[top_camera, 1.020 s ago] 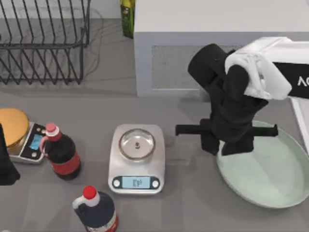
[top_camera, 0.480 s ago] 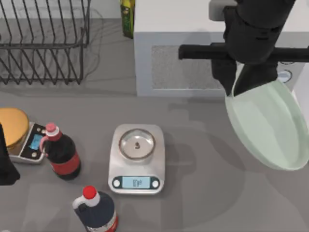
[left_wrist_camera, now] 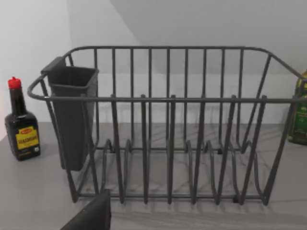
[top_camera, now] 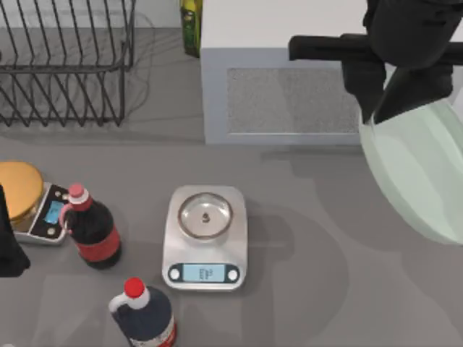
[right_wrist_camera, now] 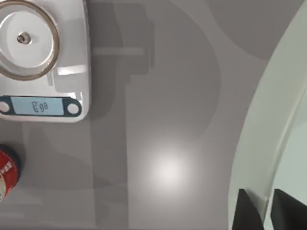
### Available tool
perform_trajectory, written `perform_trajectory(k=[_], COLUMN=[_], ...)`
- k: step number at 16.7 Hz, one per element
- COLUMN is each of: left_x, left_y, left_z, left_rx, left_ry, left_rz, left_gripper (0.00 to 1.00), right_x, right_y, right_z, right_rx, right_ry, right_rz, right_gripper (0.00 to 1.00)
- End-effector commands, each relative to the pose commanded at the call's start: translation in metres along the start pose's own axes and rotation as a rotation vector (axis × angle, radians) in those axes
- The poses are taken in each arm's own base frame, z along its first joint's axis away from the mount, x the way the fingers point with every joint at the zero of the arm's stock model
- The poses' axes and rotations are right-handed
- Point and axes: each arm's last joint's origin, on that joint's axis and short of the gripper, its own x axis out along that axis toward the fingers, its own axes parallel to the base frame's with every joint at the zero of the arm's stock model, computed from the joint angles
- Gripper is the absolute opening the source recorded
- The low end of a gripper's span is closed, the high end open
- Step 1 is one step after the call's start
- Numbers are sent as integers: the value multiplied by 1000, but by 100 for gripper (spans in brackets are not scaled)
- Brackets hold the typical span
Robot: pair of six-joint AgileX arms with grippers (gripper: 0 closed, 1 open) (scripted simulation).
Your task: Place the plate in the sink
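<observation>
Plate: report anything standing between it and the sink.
Nothing visible does. The right gripper holds the large pale mint-green round plate by its rim, tilted, at the table's right edge. The grey-white microwave box stands to its left. What lies beneath the plate is hidden. The left arm sits at the left edge.

The plate [top_camera: 423, 173] at the right edge looks like glossy glazed ceramic, smooth pale mint. The right claw [top_camera: 387, 108] pinching its rim is matt black plastic. The desk [top_camera: 304, 275] is a smooth grey surface with a soft sheen; the right wrist view catches a blurry highlight on it. The kitchen scale [top_camera: 205, 238] in the middle has a satin plastic body and a shiny steel dish [top_camera: 205, 215]. The dish rack [top_camera: 61, 61], upper left, is dark coated wire, with a matt plastic cup [left_wrist_camera: 73, 115].
</observation>
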Motion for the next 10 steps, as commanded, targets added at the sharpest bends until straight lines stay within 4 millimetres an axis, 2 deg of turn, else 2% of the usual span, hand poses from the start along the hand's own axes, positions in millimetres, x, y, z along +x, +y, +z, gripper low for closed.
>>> perform_trajectory(k=[3,5,7,10], left_x=[0,0,0,0], left_y=[0,0,0,0], left_z=[0,0,0,0], left_rx=[0,0,0,0], left_ry=[0,0,0,0], left_rz=[0,0,0,0], left_gripper=[100,100,100,100], right_x=[2,3,5,11], right_y=[-1,-12,-34,-81], right_z=[4,20,45,89], right_rx=[1,21,54,104], right_ry=[0,-12,-32,-68], right_rz=[-3,-10,-21,-42], right_gripper=[0,0,0,0])
